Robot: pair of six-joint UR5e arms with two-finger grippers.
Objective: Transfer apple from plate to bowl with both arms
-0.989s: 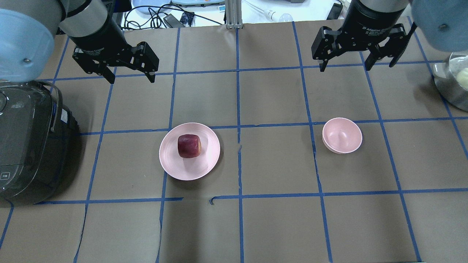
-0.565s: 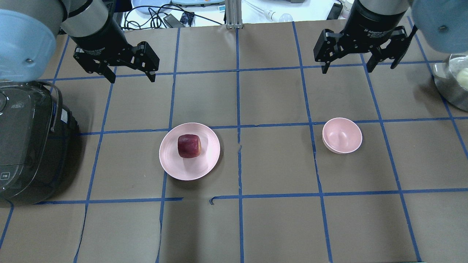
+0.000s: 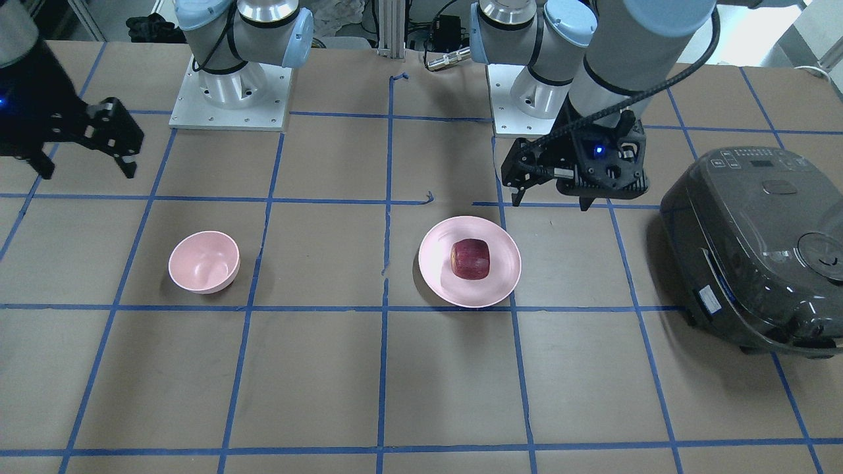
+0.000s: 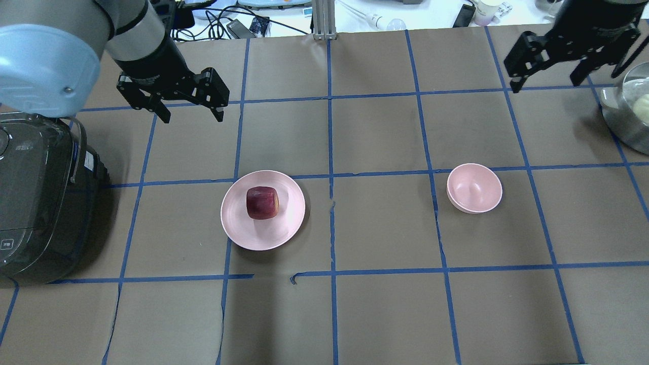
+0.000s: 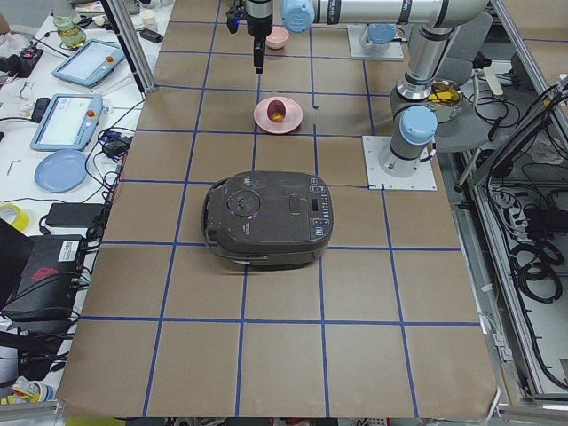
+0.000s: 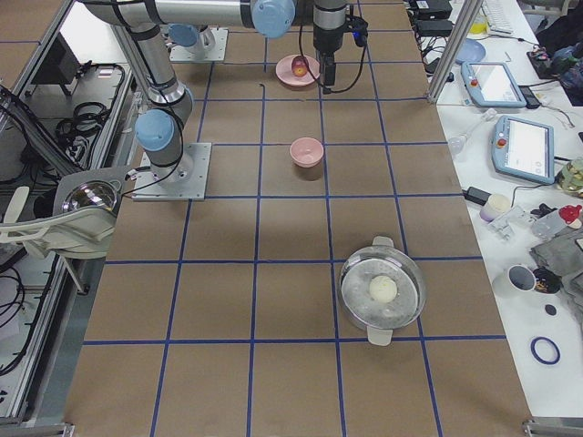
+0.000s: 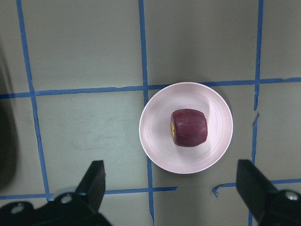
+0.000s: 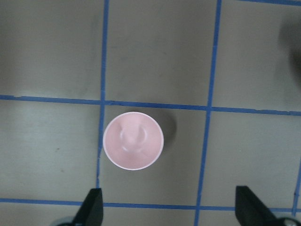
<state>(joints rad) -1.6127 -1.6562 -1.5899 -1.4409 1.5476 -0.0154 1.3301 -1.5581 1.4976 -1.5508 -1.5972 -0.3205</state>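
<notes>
Currently, the left pincer [image 4: 191, 115] is hovering released, fingers spread wide and gripping nothing. The apple [image 4: 262, 203] is resting on the plate [image 4: 238, 230], down on the counter [image 4: 385, 314] well beneath that pincer (framed between its fingers in the wrist view). The right pincer [image 4: 546, 81], likewise released, is hanging high above the bowl [image 4: 474, 188].

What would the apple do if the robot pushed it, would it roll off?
It probably would roll a bit, because the apple is rounded. The plate is shallow and glossy, so its low rim may not stop it. Its skin looks smooth and whole, so it is likely firm, not squashy.
</notes>
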